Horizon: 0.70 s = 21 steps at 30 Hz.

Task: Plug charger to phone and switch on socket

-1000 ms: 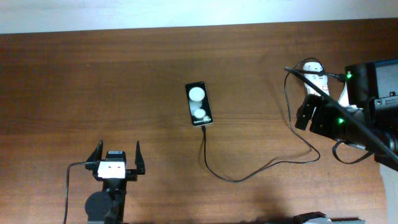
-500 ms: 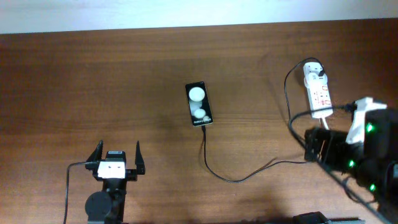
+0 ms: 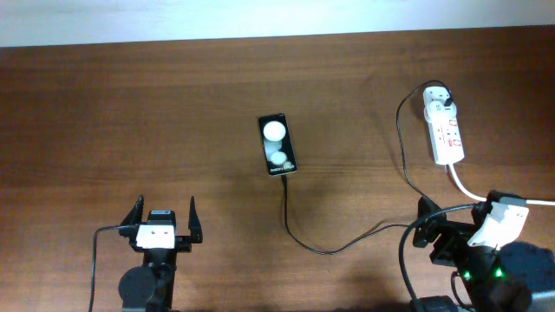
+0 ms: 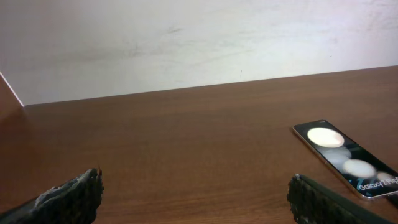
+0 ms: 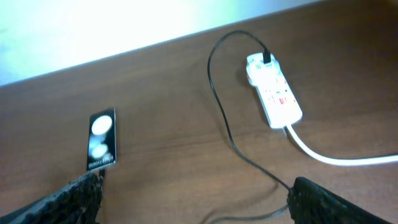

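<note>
The phone (image 3: 277, 145) lies flat mid-table, screen up, with two glare spots. It also shows in the left wrist view (image 4: 348, 158) and the right wrist view (image 5: 102, 140). The charger cable (image 3: 323, 250) runs from the phone's near end, where its tip looks inserted, loops right and rises to the black plug (image 3: 439, 98) in the socket (image 3: 447, 134). The socket also shows in the right wrist view (image 5: 275, 94). My left gripper (image 3: 162, 217) (image 4: 196, 196) is open and empty, near the front left. My right gripper (image 3: 453, 221) (image 5: 196, 199) is open and empty, near the front right, below the socket.
A thick white cord (image 3: 473, 191) leaves the socket's near end toward the right edge, close to my right arm; it also shows in the right wrist view (image 5: 336, 157). A pale wall (image 4: 186, 37) borders the table's far edge.
My right arm has pulled back from over the socket to the front right corner, uncovering the socket. The left arm, phone and cable have not moved.
</note>
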Tool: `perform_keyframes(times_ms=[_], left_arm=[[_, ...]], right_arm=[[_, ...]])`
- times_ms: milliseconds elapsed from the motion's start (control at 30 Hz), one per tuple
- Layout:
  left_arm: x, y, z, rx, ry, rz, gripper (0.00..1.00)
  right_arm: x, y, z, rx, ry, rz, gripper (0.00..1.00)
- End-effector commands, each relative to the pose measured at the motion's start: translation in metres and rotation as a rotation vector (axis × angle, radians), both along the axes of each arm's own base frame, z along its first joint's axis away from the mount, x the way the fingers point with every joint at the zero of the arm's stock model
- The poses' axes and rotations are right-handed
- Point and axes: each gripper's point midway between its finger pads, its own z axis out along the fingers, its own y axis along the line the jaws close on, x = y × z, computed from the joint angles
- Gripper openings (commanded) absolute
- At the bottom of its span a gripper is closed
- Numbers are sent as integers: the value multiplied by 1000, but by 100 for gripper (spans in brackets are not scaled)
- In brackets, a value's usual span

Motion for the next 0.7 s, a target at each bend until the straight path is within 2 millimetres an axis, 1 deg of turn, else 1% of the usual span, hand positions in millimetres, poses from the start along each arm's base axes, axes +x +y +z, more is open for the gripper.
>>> perform_keyframes(times_ms=[0,133,200,233,300,367,467,533,667], left_arm=[[0,0,-1,15,0,-5,99],[0,0,-1,15,1,-5,99],[0,0,-1,15,1,-5,99],[0,0,-1,15,0,-5,99],[0,0,-1,15,1,-5,99],[0,0,-1,15,1,-5,99],[0,0,-1,15,1,-5,99],[0,0,-1,15,1,-5,99],[0,0,-1,15,1,-5,99]], right_arm=[[-3,0,-9,6,-68,3,99],[-2,4,-12,19,-155,25,99],[2,6,-18,23,-167,32,99],[5,7,-21,25,-175,38,99],[12,14,-20,45,-221,73,99],[20,17,-17,59,-286,98,99],[24,23,-20,64,-411,139,99],[33,32,-27,71,-468,192,99],[46,35,-40,72,-516,212,99]])
